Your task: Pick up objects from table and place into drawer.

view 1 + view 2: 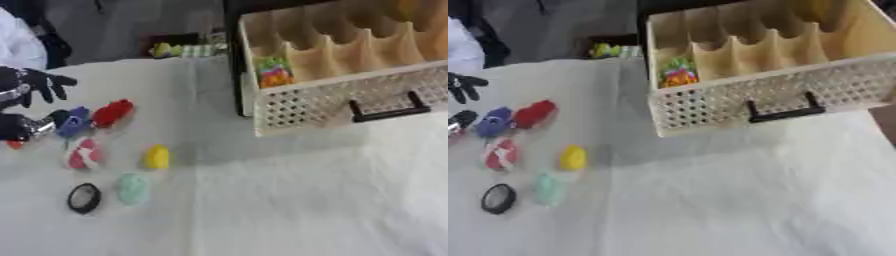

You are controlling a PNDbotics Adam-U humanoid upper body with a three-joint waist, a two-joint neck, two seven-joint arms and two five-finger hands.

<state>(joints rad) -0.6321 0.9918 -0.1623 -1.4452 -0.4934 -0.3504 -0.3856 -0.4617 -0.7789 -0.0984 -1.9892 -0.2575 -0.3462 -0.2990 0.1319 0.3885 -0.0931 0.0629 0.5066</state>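
Left hand: the left hand [35, 85] shows at the far left edge of the table, well left of the drawer, fingers spread and straight, holding nothing
Lower black and silver part: just below the hand, a second dark piece with a silver joint [26, 127] touches or nearly touches the blue object; probably part of the same arm, but I cannot tell
Right hand: in neither view
Blue object: the blue object [74, 121] lies left of the drawer, nearest the hand
Red object: the red object [113, 112] lies just beside the blue one, on its drawer side
Red and white object: the red and white object [84, 153] lies nearer the camera than the blue one
Yellow object: the yellow object [157, 157] is the loose item closest to the drawer, though well apart from it
Pale green object: the pale green object [133, 188] lies below the yellow one
Black round object: the black round object [84, 198] lies just left of the green one
Drawer: the drawer [710, 107] stands pulled out, with a perforated front and black handle [780, 112]
Done: one multicoloured item [678, 72] already sits in the drawer's leftmost compartment
Left: seven objects on the white tablecloth [289, 200], none yet in hand; the task looks at an early stage
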